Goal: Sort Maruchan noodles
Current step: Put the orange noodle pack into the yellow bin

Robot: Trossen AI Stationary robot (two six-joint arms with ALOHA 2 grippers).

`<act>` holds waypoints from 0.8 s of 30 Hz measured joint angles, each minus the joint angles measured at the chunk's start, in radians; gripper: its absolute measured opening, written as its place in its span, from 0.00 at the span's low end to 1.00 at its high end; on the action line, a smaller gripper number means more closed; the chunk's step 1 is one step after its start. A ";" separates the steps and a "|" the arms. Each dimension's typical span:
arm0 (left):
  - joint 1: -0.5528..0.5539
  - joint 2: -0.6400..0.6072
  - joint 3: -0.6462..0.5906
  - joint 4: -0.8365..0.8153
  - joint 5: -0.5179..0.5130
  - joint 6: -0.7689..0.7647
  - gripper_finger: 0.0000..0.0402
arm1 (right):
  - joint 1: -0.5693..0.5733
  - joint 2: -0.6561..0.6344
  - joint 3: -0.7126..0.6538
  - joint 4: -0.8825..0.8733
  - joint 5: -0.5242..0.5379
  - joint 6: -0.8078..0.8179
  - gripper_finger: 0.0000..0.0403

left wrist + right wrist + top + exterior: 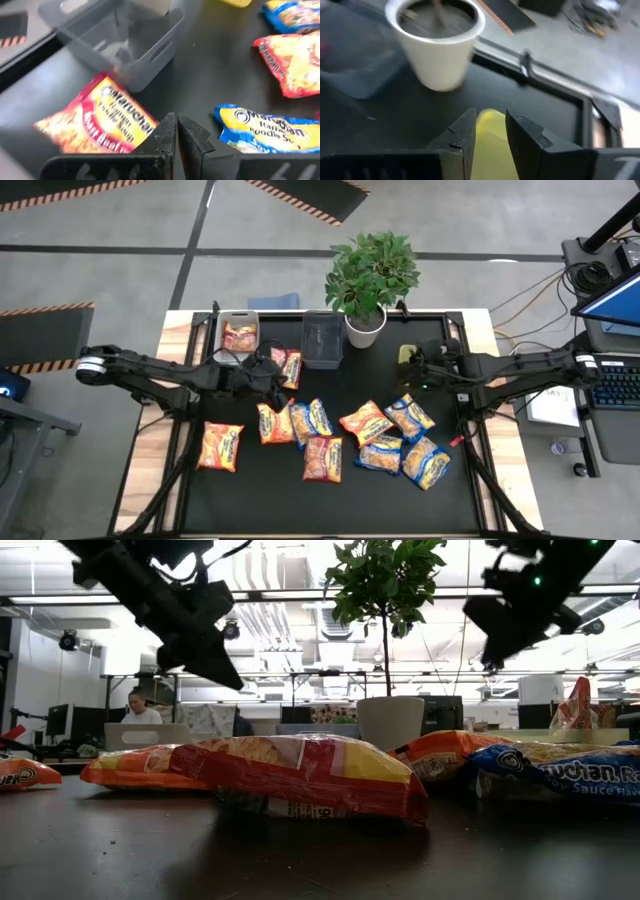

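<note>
**Inspector:** Where is the sort standing?

**Assistant:** One red-orange packet is lying in the light grey bin at the table's back left. The dark bin beside it is looking empty. A second red-orange packet is lying on the table between the two bins. The remaining Maruchan noodles are sitting loose across the middle of the black table, red-orange, orange-yellow and blue-and-yellow mixed, some overlapping. I am judging the job barely begun: about ten packets are waiting.

**Inspector:** And the grippers?

**Assistant:** The left gripper is hovering above the table near the dark bin, fingers nearly touching, holding nothing; a red-orange packet and a blue-and-yellow packet are lying beyond it. The right gripper is hanging at the back right near the plant's white pot, jaws slightly parted over something yellow. Whether it is gripping that, I cannot tell.
</note>
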 joint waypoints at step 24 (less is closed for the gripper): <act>-0.025 0.119 0.121 -0.233 0.556 0.177 0.07 | 0.107 -0.075 -0.110 0.386 -0.002 -0.313 0.13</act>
